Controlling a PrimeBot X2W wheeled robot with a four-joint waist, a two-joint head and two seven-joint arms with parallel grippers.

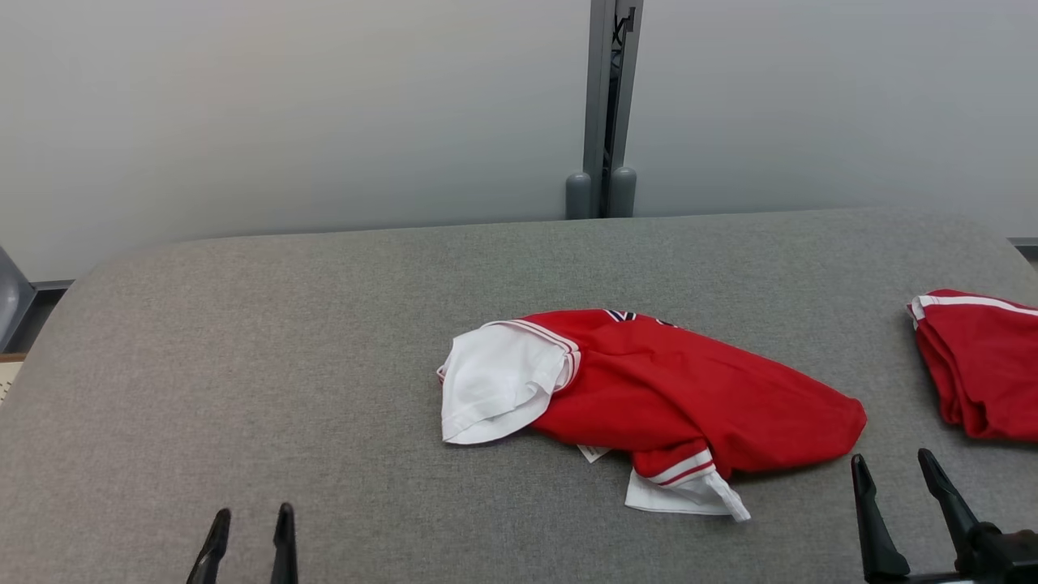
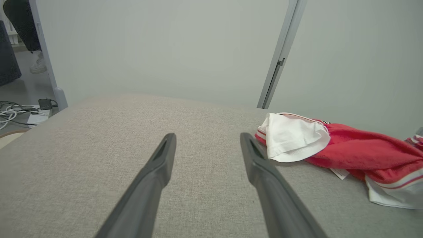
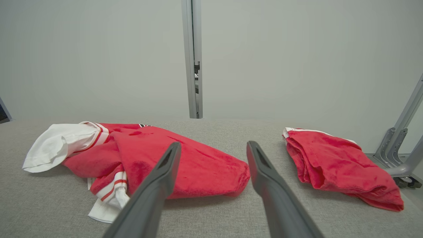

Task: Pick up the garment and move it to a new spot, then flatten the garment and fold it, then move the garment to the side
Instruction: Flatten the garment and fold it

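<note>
Grey woven fabric covers the surface (image 1: pixel 324 365), which is wide w/ rounded far corners. Behind it is a pale plain wall (image 1: pixel 284 105) in two panels, joined by a grey metal post (image 1: pixel 604 105) w/ two rounded feet at the far edge. In the left wrist view, the floor (image 2: pixel 19 89) past the surface's end has white cables (image 2: pixel 11 114) and a small dark box (image 2: pixel 44 103). Further back is a person's pale shoe (image 2: pixel 39 66). In the right wrist view, a grey metal bracket (image 3: pixel 395 148) stands off the other end.

The garment (image 1: pixel 689 389) is a red shirt, crumpled, lying on the surface a bit right of ctr. A white sleeve (image 1: pixel 499 381) w/ striped cuff flops out at its left end, and another sticks out at the near edge. A small white tag (image 1: pixel 594 453) pokes out from under it. A second red garment (image 1: pixel 981 365), folded up, sits at the far right, apart from the first.

The left jaws are wide apart over bare fabric, fingers (image 1: pixel 285 539) at the lower left of the head view. They are well apart from the garment, which lies ahead & to their right.

The right jaws are also wide apart, fingers (image 1: pixel 872 519) near the garment's right end on its near side, not touching. In the right wrist view the garment spreads ahead & left of them, its rounded end showing in the gap btw the fingers. The second garment lies to their right.
</note>
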